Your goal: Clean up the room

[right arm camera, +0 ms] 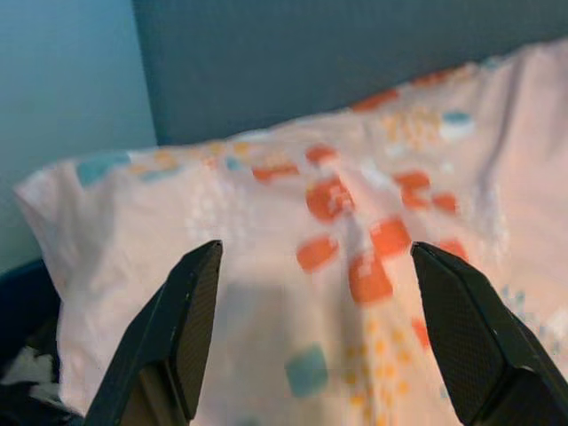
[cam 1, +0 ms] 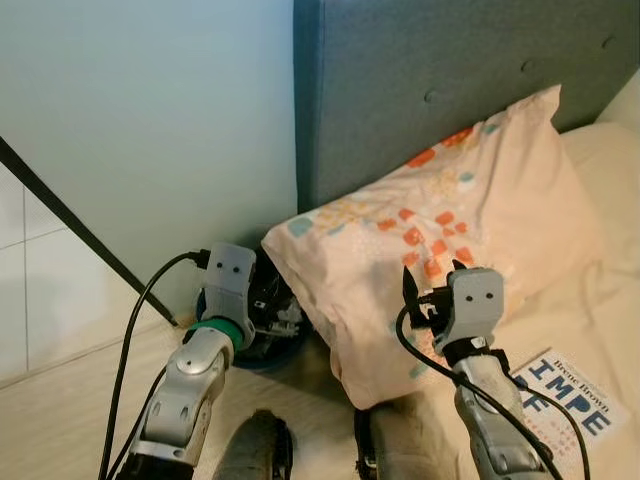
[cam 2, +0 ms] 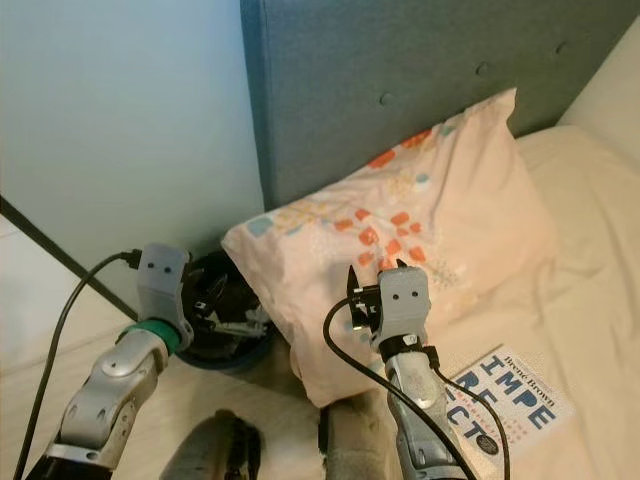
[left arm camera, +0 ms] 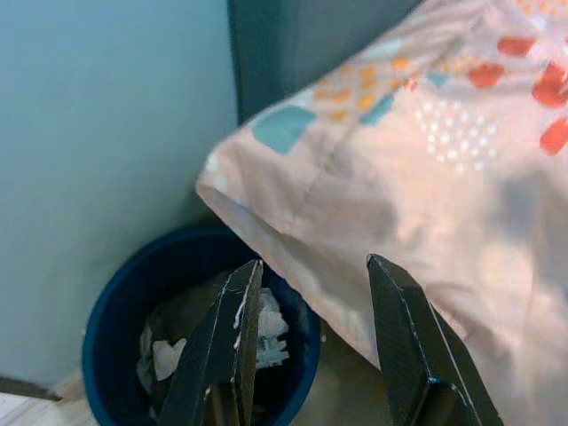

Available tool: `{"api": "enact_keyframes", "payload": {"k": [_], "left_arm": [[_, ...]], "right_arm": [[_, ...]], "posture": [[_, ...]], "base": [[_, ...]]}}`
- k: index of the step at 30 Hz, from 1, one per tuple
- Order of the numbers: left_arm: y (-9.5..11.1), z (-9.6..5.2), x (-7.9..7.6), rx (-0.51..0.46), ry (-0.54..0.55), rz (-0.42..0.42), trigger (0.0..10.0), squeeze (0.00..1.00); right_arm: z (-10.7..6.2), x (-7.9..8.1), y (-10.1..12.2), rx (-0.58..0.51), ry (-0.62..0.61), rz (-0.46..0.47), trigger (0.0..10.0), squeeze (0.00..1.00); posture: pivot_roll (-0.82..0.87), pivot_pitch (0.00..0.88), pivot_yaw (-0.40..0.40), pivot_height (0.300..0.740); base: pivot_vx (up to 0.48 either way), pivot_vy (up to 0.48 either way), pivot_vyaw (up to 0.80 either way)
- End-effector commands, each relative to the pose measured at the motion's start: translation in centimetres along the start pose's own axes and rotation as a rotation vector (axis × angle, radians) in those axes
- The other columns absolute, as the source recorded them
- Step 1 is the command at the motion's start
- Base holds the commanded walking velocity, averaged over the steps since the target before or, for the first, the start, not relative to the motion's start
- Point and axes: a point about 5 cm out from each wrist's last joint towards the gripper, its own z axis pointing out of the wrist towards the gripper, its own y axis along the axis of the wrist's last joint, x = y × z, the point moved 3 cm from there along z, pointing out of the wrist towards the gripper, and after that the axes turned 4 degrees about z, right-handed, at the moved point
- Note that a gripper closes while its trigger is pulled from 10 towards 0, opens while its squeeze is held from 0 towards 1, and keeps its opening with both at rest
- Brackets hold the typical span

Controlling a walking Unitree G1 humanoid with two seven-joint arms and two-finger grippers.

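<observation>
Pillow [cam 1: 440, 230] leans against grey headboard [cam 1: 450, 80], lower corner hanging off the bed's edge over blue bin [left arm camera: 115, 302] at its 8 o'clock. Bin sits on the floor by the wall [cam 1: 140, 130], holding what looks like crumpled white paper [left arm camera: 266, 333], though it is dim in there. Left gripper [left arm camera: 311, 337] hovers above the bin, fingers apart, holding nothing. Right gripper [right arm camera: 311, 337] faces the pillow, wide open, empty. Book [cam 1: 565, 395] lies flat on the sheet [cam 1: 600, 290] at pillow's 5 o'clock.
</observation>
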Motion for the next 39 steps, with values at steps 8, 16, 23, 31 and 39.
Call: {"api": "enact_keyframes", "payload": {"k": [8,16,23,31,39], "left_arm": [[-1.14,-0.14,-0.29,0.039,-0.011,0.008,10.0,0.00],[-1.37,-0.27,-0.24,0.047,-0.011,0.010,10.0,0.00],[-1.43,-0.27,-0.30,0.049,-0.011,0.009,10.0,0.00],[-1.57,-0.27,-0.32,0.053,-0.011,0.011,10.0,0.00],[-1.23,0.22,-0.23,0.037,-0.017,0.038,10.0,0.00]], "right_arm": [[-0.73,0.03,-0.84,0.036,-0.007,0.017,10.0,0.00],[-0.92,0.03,-0.85,0.041,-0.010,0.022,10.0,0.00],[-0.98,0.03,-0.87,0.044,-0.011,0.022,10.0,0.00],[-1.05,0.03,-0.90,0.049,-0.009,0.025,10.0,0.00],[-0.70,0.05,-0.57,0.039,-0.002,0.059,10.0,0.00]], "posture": [[-0.10,0.195,0.082,0.610],[-0.10,0.203,0.085,0.610],[-0.10,0.205,0.084,0.610],[-0.10,0.210,0.085,0.610],[-0.09,0.229,0.093,0.610]], "base": [[0.000,0.000,0.00],[0.000,0.000,0.00],[0.000,0.000,0.00],[0.000,0.000,0.00],[0.000,0.000,0.00]]}}
